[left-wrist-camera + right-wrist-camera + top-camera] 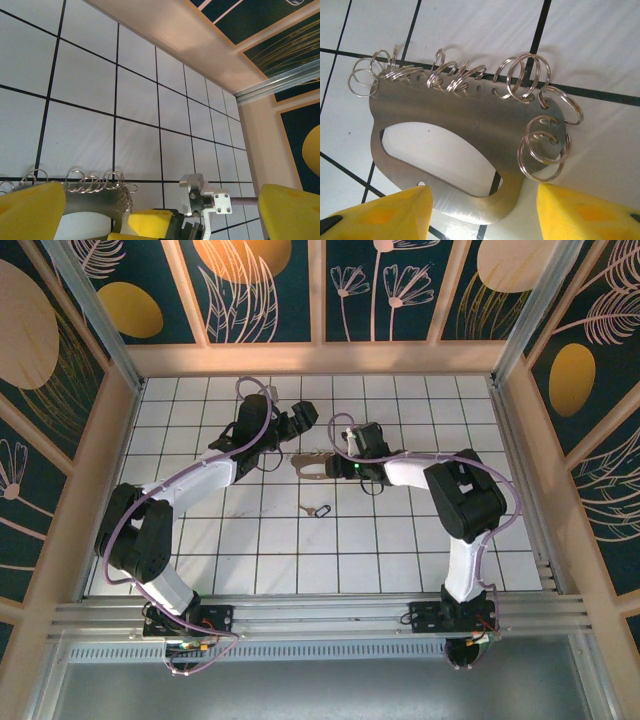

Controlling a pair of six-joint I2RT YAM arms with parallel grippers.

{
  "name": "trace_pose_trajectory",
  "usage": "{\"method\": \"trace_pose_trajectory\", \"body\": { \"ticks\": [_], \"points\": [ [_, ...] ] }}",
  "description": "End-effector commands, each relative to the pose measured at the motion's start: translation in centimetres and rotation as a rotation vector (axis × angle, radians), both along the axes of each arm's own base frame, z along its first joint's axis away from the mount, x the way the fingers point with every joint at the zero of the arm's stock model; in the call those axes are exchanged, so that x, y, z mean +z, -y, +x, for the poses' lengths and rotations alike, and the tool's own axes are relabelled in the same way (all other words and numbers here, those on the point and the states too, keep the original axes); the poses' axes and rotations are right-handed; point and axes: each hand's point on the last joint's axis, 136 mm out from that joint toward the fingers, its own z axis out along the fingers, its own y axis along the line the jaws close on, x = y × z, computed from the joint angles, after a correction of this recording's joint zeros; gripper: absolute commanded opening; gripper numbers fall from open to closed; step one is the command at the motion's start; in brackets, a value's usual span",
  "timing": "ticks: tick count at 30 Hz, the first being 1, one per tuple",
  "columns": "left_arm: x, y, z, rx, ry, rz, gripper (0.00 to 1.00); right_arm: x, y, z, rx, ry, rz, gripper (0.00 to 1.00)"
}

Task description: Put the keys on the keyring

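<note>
The keyring (pixel 310 462) is a flat steel plate (pixel 470 125) with a handle cut-out and several split rings along its far edge, lying mid-table. My right gripper (pixel 337 466) is at its right end. In the right wrist view that gripper (pixel 482 215) stands open, its yellow pads (pixel 380 215) on either side of the plate's lower bar with gaps showing. My left gripper (pixel 293 428) hovers just beyond the plate, open wide and holding nothing (pixel 162 212). The plate's ringed edge (pixel 95 202) shows low in the left wrist view. One small silvery key (pixel 318 510) with a dark head lies nearer the arms.
A white tiled floor (pixel 400 540) is walled by beige boards, with the back wall (pixel 320 358) a few tiles behind the keyring. The right arm's elbow (pixel 465 495) rises at the right. The key lies about one tile nearer the arms than the plate.
</note>
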Motion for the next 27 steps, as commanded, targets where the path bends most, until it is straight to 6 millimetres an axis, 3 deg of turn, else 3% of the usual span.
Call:
{"method": "trace_pose_trajectory", "body": {
  "ticks": [1, 12, 20, 27],
  "points": [
    [0.9, -0.3, 0.1, 0.003, 0.027, 0.008, 0.99, 0.8, -0.4, 1.2, -0.007, 0.027, 0.005, 0.57],
    [0.7, -0.2, 0.3, 0.0, 0.025, 0.013, 0.98, 0.8, 0.1, 2.9, -0.029, 0.037, -0.006, 0.57],
    [0.9, -0.3, 0.2, -0.003, 0.03, 0.013, 0.99, 2.5, 1.5, 2.4, -0.049, 0.099, -0.046, 0.54],
    [1.1, -0.2, 0.1, -0.006, 0.031, 0.007, 0.99, 1.5, 1.8, 2.7, -0.022, 0.113, -0.129, 0.48]
  ]
}}
